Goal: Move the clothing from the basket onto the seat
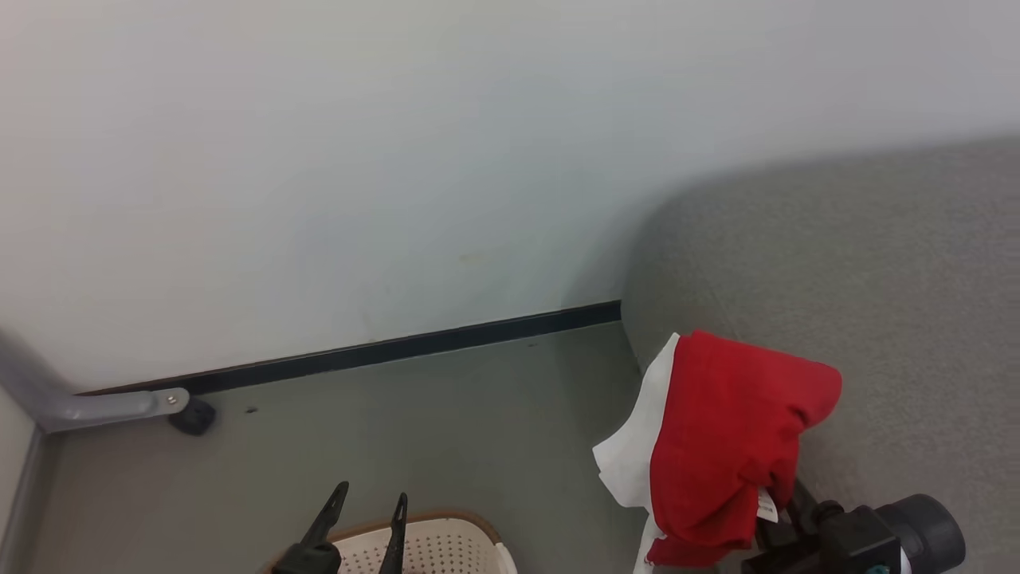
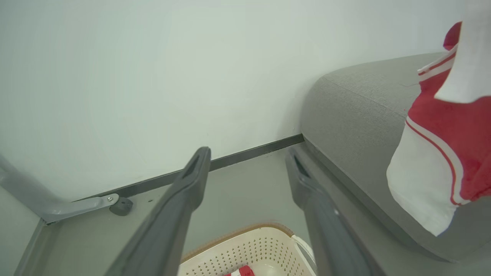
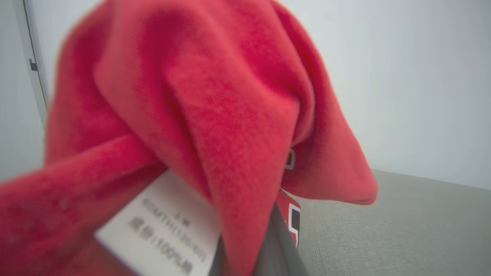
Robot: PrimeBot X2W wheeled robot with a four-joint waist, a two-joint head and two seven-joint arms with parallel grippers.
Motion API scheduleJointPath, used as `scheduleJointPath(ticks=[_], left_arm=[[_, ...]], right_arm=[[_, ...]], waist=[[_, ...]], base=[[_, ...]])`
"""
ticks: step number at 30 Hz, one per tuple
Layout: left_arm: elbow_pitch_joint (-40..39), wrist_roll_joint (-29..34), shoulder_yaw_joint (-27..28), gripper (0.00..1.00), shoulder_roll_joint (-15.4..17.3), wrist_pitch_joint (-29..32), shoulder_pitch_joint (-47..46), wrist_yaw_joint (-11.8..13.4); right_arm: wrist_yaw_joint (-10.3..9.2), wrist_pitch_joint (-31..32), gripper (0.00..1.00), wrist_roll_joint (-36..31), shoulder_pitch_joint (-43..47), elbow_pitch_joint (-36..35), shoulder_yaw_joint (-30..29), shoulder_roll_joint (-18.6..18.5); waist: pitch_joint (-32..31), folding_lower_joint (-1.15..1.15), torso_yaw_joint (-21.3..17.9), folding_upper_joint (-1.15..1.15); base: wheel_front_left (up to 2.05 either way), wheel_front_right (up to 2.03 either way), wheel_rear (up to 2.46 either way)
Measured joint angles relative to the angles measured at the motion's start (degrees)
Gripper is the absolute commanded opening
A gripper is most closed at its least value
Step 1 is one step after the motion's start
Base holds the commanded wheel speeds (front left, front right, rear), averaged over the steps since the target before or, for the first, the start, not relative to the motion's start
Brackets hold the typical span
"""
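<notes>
The right tool (image 1: pixel 789 502) is clenched on the red clothing (image 1: pixel 733 430), which drapes over it at the edge of the grey seat (image 1: pixel 876 279). The left tool (image 1: pixel 372 494) is released, with the basket (image 1: pixel 446 550) just below it.

My left tool (image 1: pixel 373 490) has two long, dark grey fingers (image 2: pixel 172 214), flat-sided and tapering, with a shallow recess near each tip. My right tool (image 1: pixel 797 506) is matte black, its blocky body backed by a rounded dark cylinder (image 1: pixel 928 530).
</notes>
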Motion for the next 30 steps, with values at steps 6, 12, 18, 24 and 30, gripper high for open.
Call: scheduleJointPath(ticks=[6,12,18,24,30], left_arm=[[-0.96,1.8,-0.33,1.0,-0.53,0.0,-0.23,-0.73],[-2.85,2.85,-0.81,1.0,-0.99,0.0,-2.05,-1.23],[-3.07,3.55,-0.76,1.0,-0.82,0.0,-3.0,-2.11],[-2.59,4.76,-1.05,1.0,-1.04,0.0,-3.78,-2.76],[-2.1,5.12,-0.99,1.0,-1.26,0.0,-3.83,-3.2]], right_arm=[[-0.52,0.0,0.0,0.01,0.57,-1.42,-1.3,-0.34],[-1.3,0.0,0.0,0.04,2.18,-3.04,-2.81,-0.63],[-1.97,0.0,0.0,0.33,2.14,-3.46,-4.09,0.16],[-2.05,0.0,0.0,0.46,2.18,-3.66,-5.15,0.52],[-2.5,0.0,0.0,0.45,2.32,-4.5,-6.11,0.52]], waist=[[0.81,0.0,-4.79,0.0],[2.61,0.0,-8.69,0.0],[4.77,0.0,-11.87,0.0],[5.98,0.0,-14.45,0.0],[6.25,0.0,-14.99,0.0]], base=[[0.0,0.0,0.0],[0.0,0.0,0.0],[0.0,0.0,0.0],[0.0,0.0,0.0],[0.0,0.0,0.0]])
